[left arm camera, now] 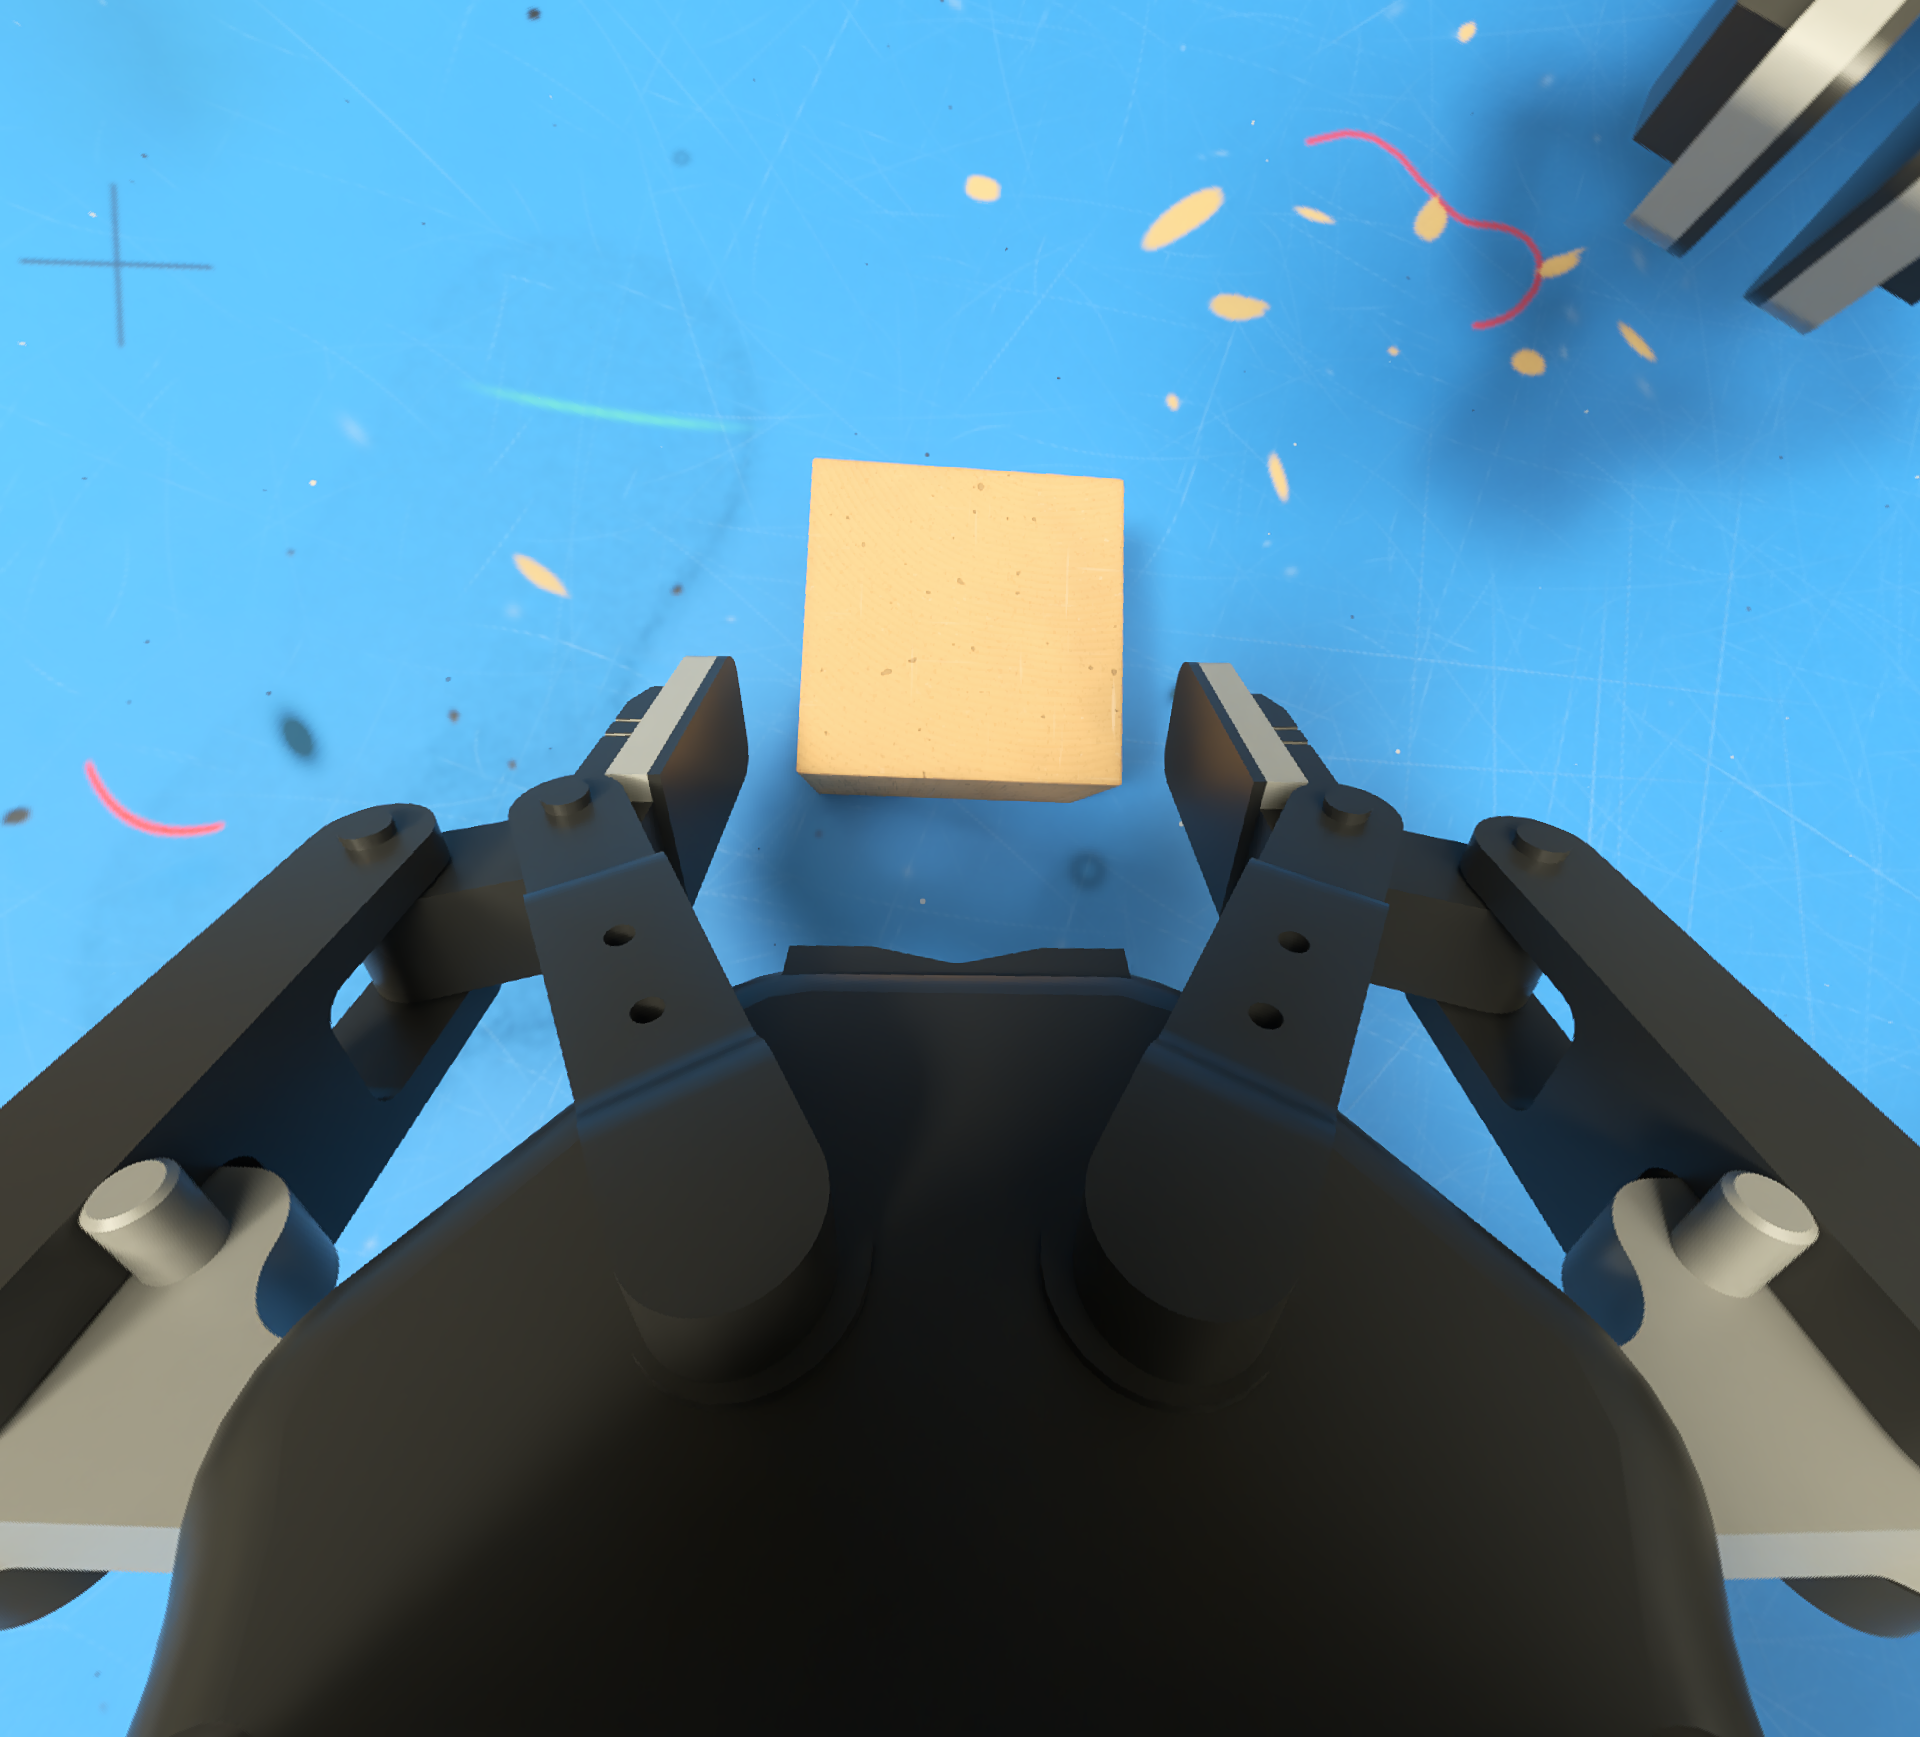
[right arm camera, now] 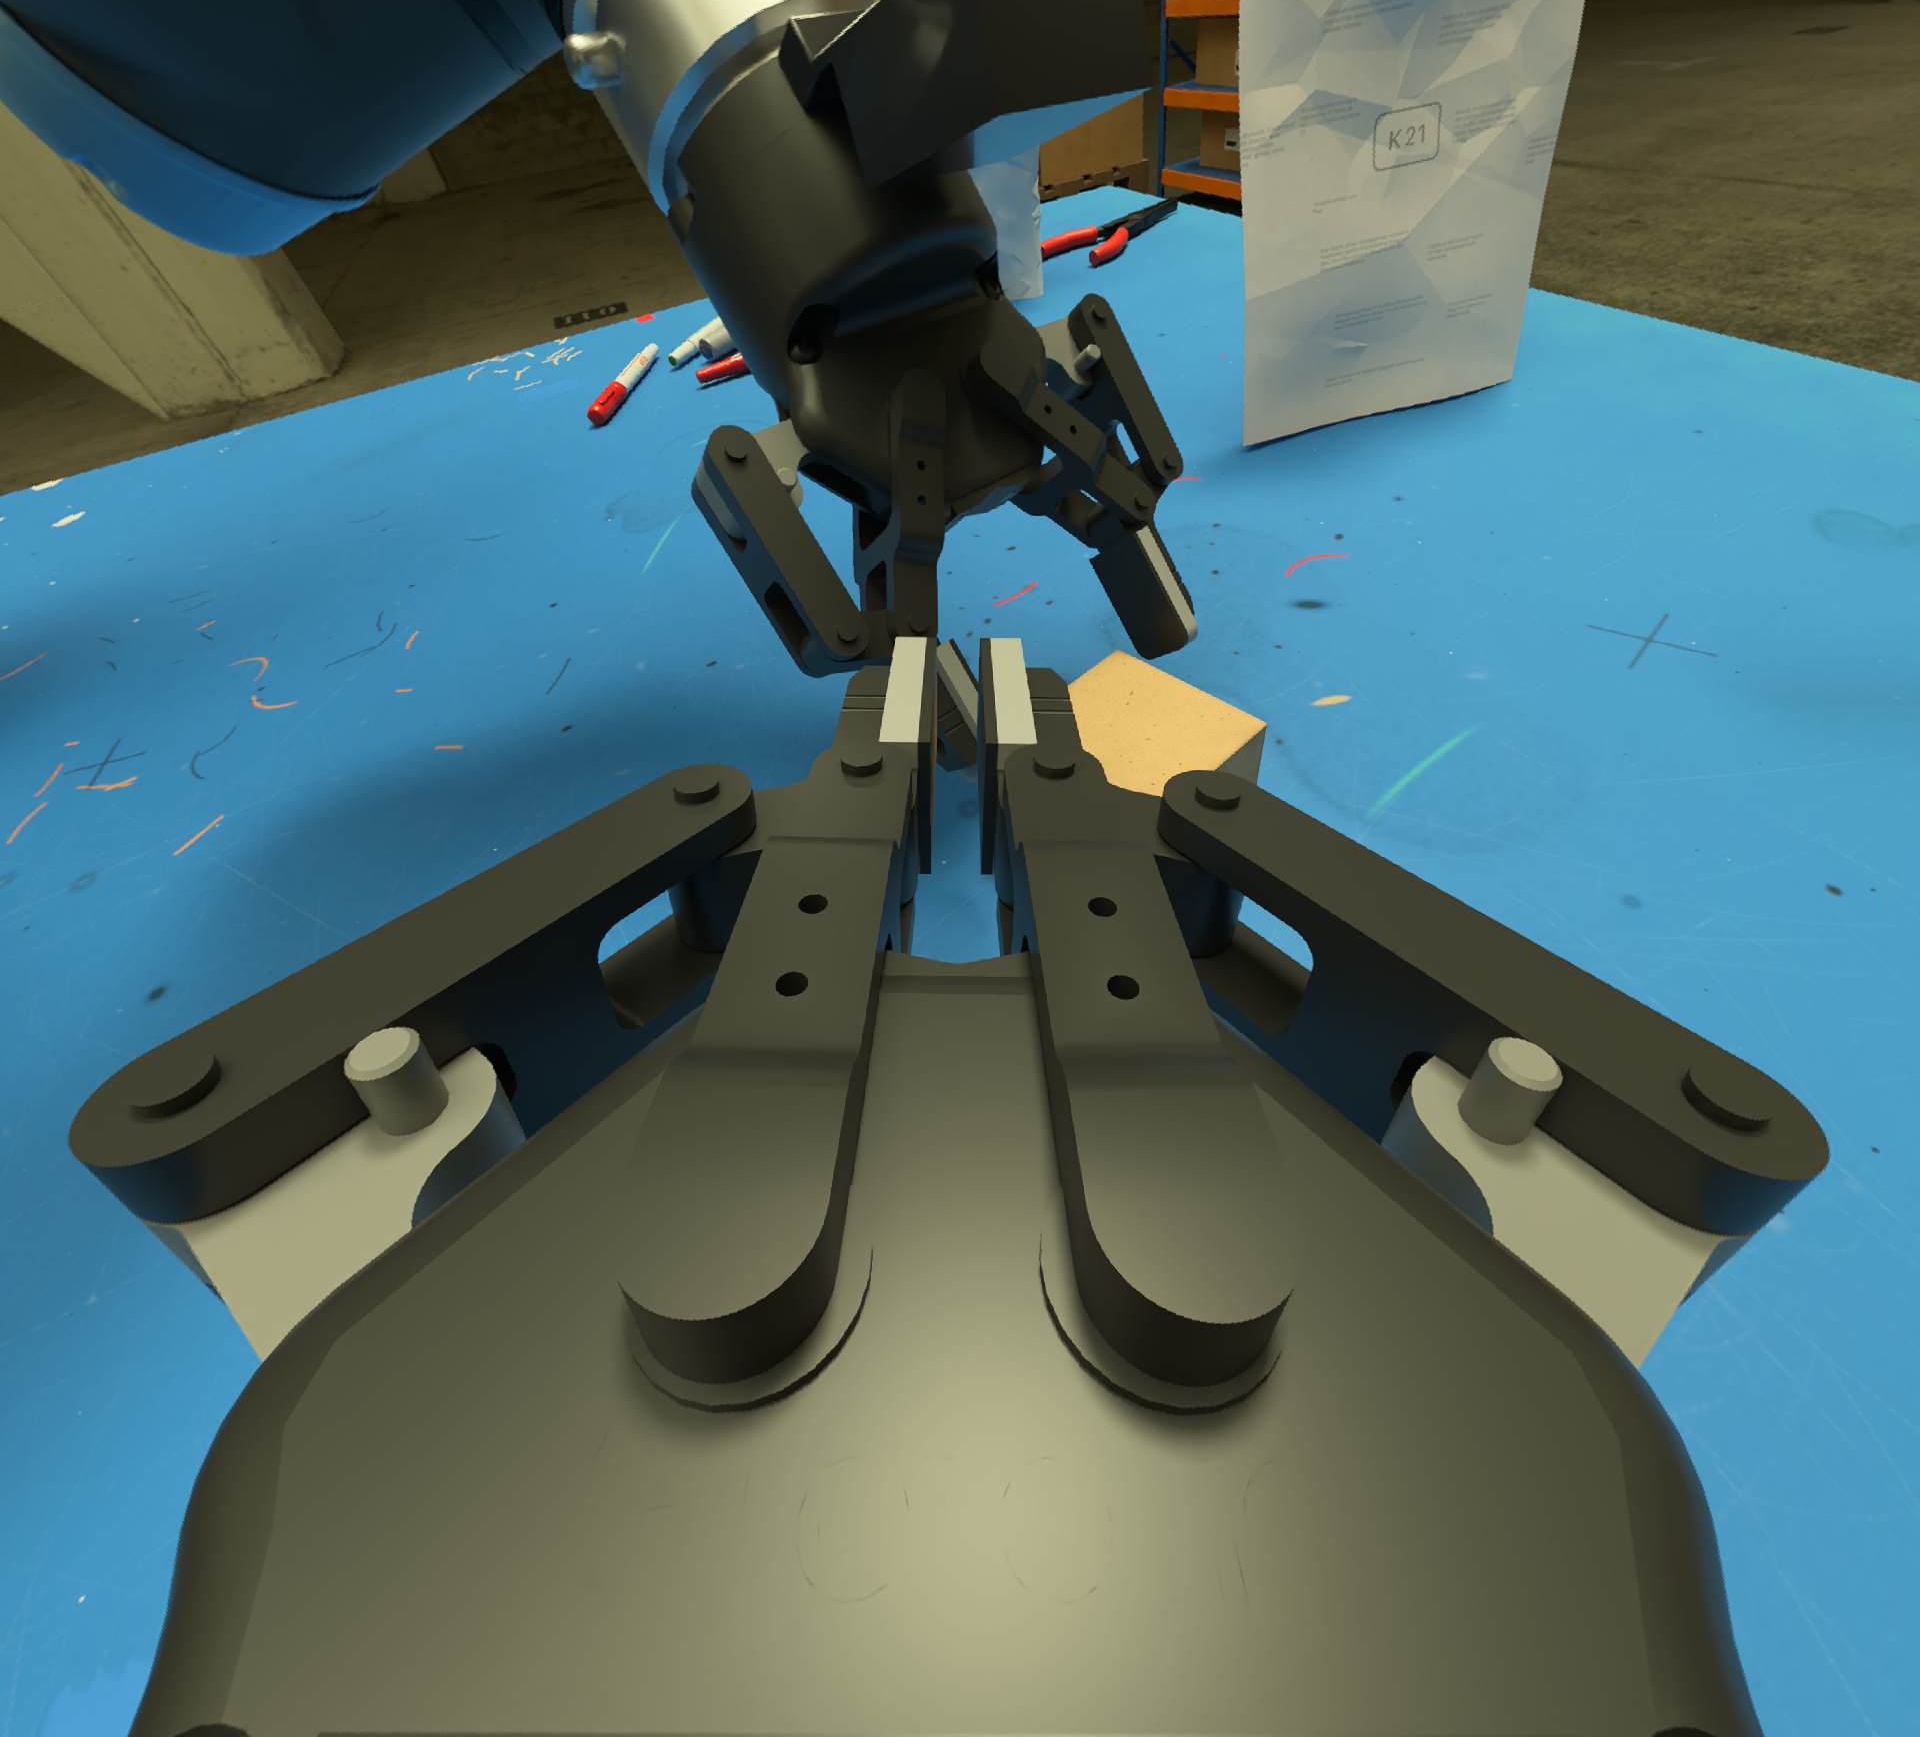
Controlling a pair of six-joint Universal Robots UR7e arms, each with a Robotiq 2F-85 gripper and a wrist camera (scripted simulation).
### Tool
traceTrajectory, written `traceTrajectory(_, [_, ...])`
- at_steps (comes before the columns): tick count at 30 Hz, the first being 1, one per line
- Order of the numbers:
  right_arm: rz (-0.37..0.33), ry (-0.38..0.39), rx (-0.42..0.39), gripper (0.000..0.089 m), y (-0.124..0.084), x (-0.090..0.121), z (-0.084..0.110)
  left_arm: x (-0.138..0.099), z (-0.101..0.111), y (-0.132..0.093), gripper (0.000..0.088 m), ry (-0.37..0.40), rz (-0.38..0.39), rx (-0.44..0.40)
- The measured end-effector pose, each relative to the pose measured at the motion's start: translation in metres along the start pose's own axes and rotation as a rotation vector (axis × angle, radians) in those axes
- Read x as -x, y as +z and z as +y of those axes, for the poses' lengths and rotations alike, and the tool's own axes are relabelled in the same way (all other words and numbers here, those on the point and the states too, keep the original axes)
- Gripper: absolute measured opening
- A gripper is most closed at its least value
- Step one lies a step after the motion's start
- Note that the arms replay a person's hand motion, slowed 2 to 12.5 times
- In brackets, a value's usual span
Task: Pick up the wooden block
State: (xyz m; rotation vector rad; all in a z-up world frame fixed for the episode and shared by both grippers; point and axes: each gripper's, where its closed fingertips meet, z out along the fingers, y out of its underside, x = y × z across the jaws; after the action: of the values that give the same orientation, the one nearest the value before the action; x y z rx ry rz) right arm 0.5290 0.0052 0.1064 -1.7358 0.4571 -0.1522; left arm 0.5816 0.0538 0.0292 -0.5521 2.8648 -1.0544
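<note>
Jaws of the left gripper (left arm camera: 961, 731) stand open astride the wooden block (left arm camera: 961, 627) resting on the blue table (left arm camera: 416, 492), untouched, approach step, next calling for descent and closure; right gripper (right arm camera: 956, 700) nearly closed, empty, nearby.

left wrist: steep downward, close | right wrist: low, oblique | shared: wooden block (left arm camera: 961, 627)

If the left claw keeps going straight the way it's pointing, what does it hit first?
Most likely the wooden block: the left claw is open, its fingers either side of the block's near end, above the blue table. How far above is unclear.
</note>
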Motion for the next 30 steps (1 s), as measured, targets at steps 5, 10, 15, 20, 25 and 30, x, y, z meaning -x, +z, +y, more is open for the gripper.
traceTrajectory(5, [0.002, 0.003, 0.001, 0.0072, 0.000, 0.000, 0.000, 0.000, -0.002, 0.005, 0.0713, -0.002, 0.011, 0.058])
traceTrajectory(10, [0.005, 0.002, 0.002, 0.0072, -0.001, 0.000, 0.000, -0.001, -0.003, 0.012, 0.0711, 0.003, 0.017, 0.118])
traceTrajectory(15, [0.006, 0.001, 0.005, 0.0072, -0.001, 0.000, 0.000, 0.000, 0.000, 0.019, 0.0702, 0.018, 0.003, 0.184])
traceTrajectory(20, [0.008, -0.001, 0.006, 0.0072, -0.002, 0.001, -0.001, 0.000, 0.001, 0.023, 0.0639, 0.026, -0.004, 0.226])
traceTrajectory(25, [0.010, -0.002, 0.005, 0.0071, -0.003, 0.001, -0.001, 0.000, 0.000, 0.023, 0.0555, 0.018, -0.009, 0.252])
traceTrajectory(30, [0.009, 0.000, 0.002, 0.0071, -0.004, 0.001, -0.002, 0.000, 0.000, 0.022, 0.0554, -0.010, -0.004, 0.251])
